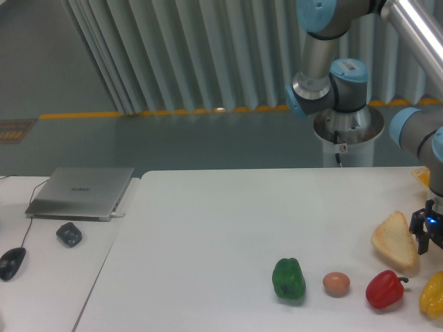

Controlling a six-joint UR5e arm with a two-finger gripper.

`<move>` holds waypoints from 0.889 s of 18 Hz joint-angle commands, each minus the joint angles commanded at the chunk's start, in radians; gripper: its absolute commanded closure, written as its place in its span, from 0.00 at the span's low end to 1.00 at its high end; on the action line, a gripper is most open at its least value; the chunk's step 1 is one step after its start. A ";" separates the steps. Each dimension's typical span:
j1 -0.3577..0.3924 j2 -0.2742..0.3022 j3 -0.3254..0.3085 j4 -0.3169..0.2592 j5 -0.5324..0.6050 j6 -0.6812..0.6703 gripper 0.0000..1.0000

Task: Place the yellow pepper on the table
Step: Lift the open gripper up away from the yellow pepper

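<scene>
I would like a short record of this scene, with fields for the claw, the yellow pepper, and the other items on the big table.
claw: at the right edge, above the pepper, apart from it; open
yellow pepper: on the table, partly cut off by the frame edge
row to its left: red pepper, egg, green pepper
bread slice: beside the claw

Single fixed camera, high front view over table [208, 228].
</scene>
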 joint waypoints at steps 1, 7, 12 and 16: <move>0.002 0.002 0.002 -0.003 0.021 0.006 0.00; 0.002 0.021 0.011 -0.055 0.127 0.086 0.00; 0.020 0.051 0.012 -0.123 0.126 0.085 0.00; 0.037 0.092 0.012 -0.176 0.123 0.082 0.00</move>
